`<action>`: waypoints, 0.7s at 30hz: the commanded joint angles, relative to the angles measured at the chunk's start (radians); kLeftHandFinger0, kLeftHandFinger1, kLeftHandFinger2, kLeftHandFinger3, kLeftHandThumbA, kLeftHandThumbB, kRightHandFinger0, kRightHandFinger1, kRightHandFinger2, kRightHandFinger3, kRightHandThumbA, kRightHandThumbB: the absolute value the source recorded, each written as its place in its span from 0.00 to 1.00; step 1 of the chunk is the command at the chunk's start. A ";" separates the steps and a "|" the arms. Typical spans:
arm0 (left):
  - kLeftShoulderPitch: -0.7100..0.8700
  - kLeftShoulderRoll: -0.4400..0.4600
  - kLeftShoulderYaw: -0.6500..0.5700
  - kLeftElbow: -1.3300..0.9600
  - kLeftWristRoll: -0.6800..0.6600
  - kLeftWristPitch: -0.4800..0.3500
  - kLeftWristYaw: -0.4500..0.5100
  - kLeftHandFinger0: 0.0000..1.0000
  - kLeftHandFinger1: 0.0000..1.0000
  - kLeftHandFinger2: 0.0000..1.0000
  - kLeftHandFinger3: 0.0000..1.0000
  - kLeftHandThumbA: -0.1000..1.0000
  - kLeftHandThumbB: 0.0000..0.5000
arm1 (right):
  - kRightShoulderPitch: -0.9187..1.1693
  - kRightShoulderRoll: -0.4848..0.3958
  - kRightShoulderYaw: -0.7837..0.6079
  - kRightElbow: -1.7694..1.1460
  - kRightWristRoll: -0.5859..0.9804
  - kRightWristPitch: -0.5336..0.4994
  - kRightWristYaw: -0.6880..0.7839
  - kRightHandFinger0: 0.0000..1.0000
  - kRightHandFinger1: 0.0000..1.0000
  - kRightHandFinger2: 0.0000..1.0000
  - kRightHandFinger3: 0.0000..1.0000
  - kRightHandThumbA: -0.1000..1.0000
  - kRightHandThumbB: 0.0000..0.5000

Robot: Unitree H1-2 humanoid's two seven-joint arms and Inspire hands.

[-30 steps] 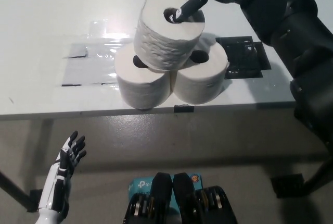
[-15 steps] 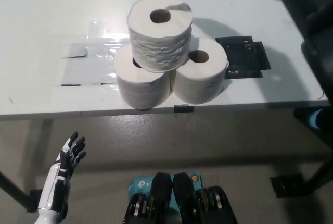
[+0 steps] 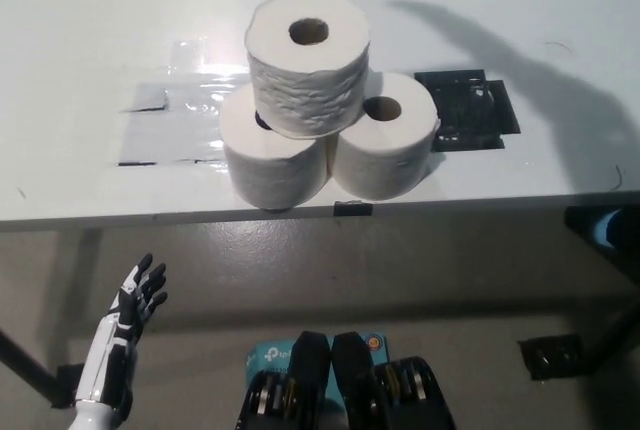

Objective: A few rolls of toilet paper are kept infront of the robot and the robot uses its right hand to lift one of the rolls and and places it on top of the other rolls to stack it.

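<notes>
Three toilet paper rolls stand stacked near the front edge of the white surface (image 3: 90,10). Two form the base, side by side and touching: the left base roll (image 3: 272,162) and the right base roll (image 3: 385,150), both upright with their cardboard cores facing up. The top roll (image 3: 307,65) sits across the seam between them, resting on both, also upright with its core hole open to the camera; it covers most of the left base roll's core and leaves the right one's core clear.

Behind and to the left of the stack lies one clear plastic sheet (image 3: 175,120), taped flat on the surface. To the right of the stack lies one black rectangular patch (image 3: 468,110), just beside the right base roll. One small black tab (image 3: 351,209) sits on the front edge below the stack.

The white left hand (image 3: 125,335) hangs low at the lower left, below the surface and well apart from the rolls, fingers spread and holding nothing. The right hand is out of view; only a dark shadow crosses the surface at the right.
</notes>
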 commanded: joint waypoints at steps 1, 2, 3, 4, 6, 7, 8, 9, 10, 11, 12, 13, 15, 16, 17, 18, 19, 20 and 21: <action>-0.068 0.031 0.026 -0.012 -0.036 0.009 -0.007 1.00 1.00 1.00 1.00 1.00 0.17 | 0.324 -0.201 -0.234 -0.977 0.166 0.117 -0.018 1.00 1.00 1.00 1.00 1.00 0.71; -0.073 0.031 0.028 -0.008 -0.048 0.002 -0.011 1.00 1.00 1.00 1.00 1.00 0.14 | 0.373 -0.194 -0.270 -1.060 0.179 0.130 -0.036 1.00 1.00 1.00 1.00 1.00 0.66; -0.086 0.030 0.029 0.001 -0.043 -0.003 -0.006 1.00 1.00 1.00 1.00 1.00 0.15 | 0.449 -0.191 -0.327 -1.184 0.221 0.159 -0.042 1.00 1.00 1.00 1.00 1.00 0.65; -0.100 0.029 0.033 0.008 -0.044 0.008 -0.003 1.00 1.00 1.00 1.00 1.00 0.17 | 0.525 -0.190 -0.385 -1.286 0.283 0.189 -0.041 1.00 1.00 1.00 1.00 1.00 0.69; -0.134 0.033 0.031 0.038 -0.045 -0.014 -0.009 1.00 1.00 1.00 1.00 1.00 0.11 | 0.643 -0.173 -0.477 -1.417 0.403 0.223 -0.055 1.00 1.00 1.00 1.00 1.00 0.69; -0.149 0.034 0.033 0.048 -0.047 -0.017 -0.009 1.00 1.00 1.00 1.00 1.00 0.11 | 0.685 -0.165 -0.509 -1.462 0.439 0.227 -0.069 1.00 1.00 1.00 1.00 1.00 0.67; -0.159 0.034 0.033 0.054 -0.048 -0.017 -0.008 1.00 1.00 1.00 1.00 1.00 0.11 | 0.719 -0.155 -0.535 -1.500 0.464 0.228 -0.086 1.00 1.00 1.00 1.00 1.00 0.68; -0.177 0.034 0.035 0.067 -0.046 -0.020 -0.006 1.00 1.00 1.00 1.00 1.00 0.11 | 0.760 -0.136 -0.575 -1.539 0.533 0.234 -0.114 1.00 1.00 1.00 1.00 1.00 0.64; -0.187 0.033 0.036 0.070 -0.048 -0.013 -0.004 1.00 1.00 1.00 1.00 1.00 0.15 | 0.801 -0.113 -0.609 -1.576 0.593 0.240 -0.149 1.00 1.00 1.00 1.00 1.00 0.65; -0.194 0.031 0.038 0.073 -0.055 -0.010 -0.006 1.00 1.00 1.00 1.00 1.00 0.15 | 0.840 -0.092 -0.637 -1.607 0.653 0.230 -0.186 1.00 1.00 1.00 1.00 1.00 0.70; -0.202 0.029 0.038 0.078 -0.051 -0.010 -0.003 1.00 1.00 1.00 1.00 1.00 0.18 | 0.865 -0.087 -0.647 -1.623 0.693 0.216 -0.206 1.00 1.00 1.00 1.00 1.00 0.73; -0.207 0.029 0.038 0.082 -0.041 -0.009 0.003 1.00 1.00 1.00 1.00 1.00 0.18 | 0.898 -0.081 -0.655 -1.642 0.732 0.197 -0.227 1.00 1.00 1.00 1.00 1.00 0.74; -0.211 0.027 0.038 0.084 -0.037 -0.007 0.005 1.00 1.00 1.00 1.00 1.00 0.14 | 0.955 -0.073 -0.664 -1.678 0.757 0.157 -0.264 1.00 1.00 1.00 1.00 1.00 0.78; -0.220 0.027 0.037 0.091 -0.036 -0.012 0.005 1.00 1.00 1.00 1.00 1.00 0.15 | 0.987 -0.080 -0.665 -1.680 0.771 0.110 -0.263 1.00 1.00 1.00 1.00 1.00 0.73; -0.225 0.027 0.036 0.096 -0.030 -0.012 0.006 1.00 1.00 1.00 1.00 1.00 0.15 | 1.029 -0.082 -0.672 -1.694 0.798 0.073 -0.275 1.00 1.00 1.00 1.00 1.00 0.70; -0.225 0.028 0.035 0.097 -0.029 -0.013 0.004 1.00 1.00 1.00 1.00 1.00 0.15 | 1.064 -0.081 -0.676 -1.709 0.817 0.047 -0.287 1.00 1.00 1.00 1.00 1.00 0.68; -0.226 0.027 0.035 0.098 -0.033 -0.015 0.002 1.00 1.00 1.00 1.00 1.00 0.15 | 1.095 -0.076 -0.681 -1.723 0.829 0.023 -0.304 1.00 1.00 1.00 1.00 1.00 0.68; -0.230 0.026 0.035 0.104 -0.035 -0.021 0.001 1.00 1.00 1.00 1.00 1.00 0.15 | 1.117 -0.070 -0.683 -1.734 0.834 0.002 -0.320 1.00 1.00 1.00 1.00 1.00 0.69; -0.234 0.027 0.034 0.108 -0.037 -0.023 -0.002 1.00 1.00 1.00 1.00 1.00 0.13 | 1.155 -0.059 -0.681 -1.752 0.839 -0.028 -0.337 1.00 1.00 1.00 1.00 1.00 0.70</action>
